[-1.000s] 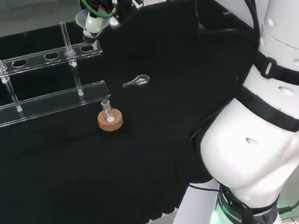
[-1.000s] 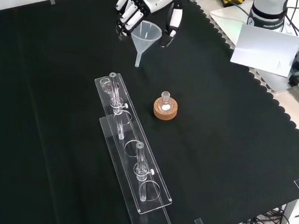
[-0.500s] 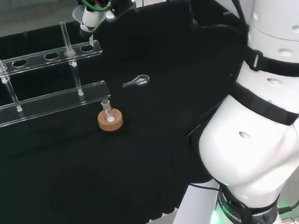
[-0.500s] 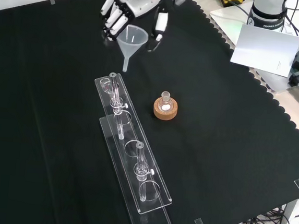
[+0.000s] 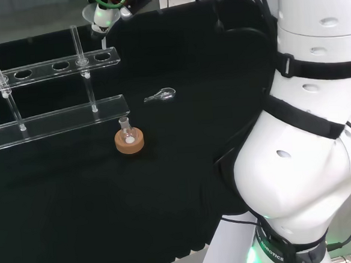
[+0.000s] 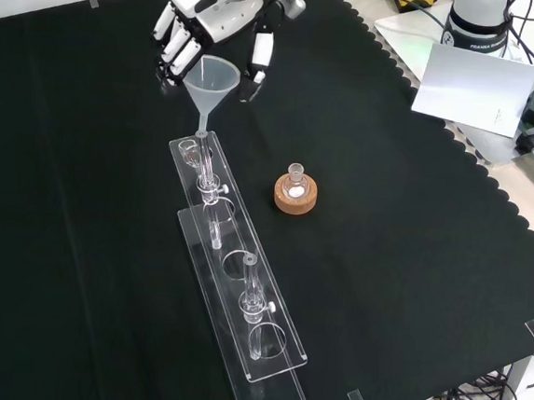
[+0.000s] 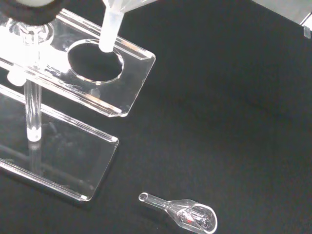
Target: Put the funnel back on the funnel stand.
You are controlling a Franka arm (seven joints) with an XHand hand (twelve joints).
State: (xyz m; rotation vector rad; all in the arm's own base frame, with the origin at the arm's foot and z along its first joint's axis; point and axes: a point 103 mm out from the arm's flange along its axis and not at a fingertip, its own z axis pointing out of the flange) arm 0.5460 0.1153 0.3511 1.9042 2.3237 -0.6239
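Note:
My hand (image 6: 213,13) is shut on a clear plastic funnel (image 6: 210,81), fingers and thumb curled round its cone. In the front view the funnel hangs upright with its stem tip just above the far end hole of the clear acrylic funnel stand (image 6: 233,272). In the wrist view the funnel's stem (image 7: 108,30) points into the round end hole of the stand (image 7: 131,56). In the head view the hand and funnel (image 5: 100,14) sit above the right end of the stand (image 5: 50,65). The stand has two shelves joined by upright clear rods.
A small round flask on a cork ring (image 6: 295,192) stands to the right of the stand in the front view (image 5: 129,139). A small clear glass piece (image 5: 160,96) lies on the cloth (image 7: 183,214). White arm links (image 5: 308,128) fill the head view's right.
The hand has carried the funnel leftward and nearer in the front view, from beyond the stand's end to right above its end hole.

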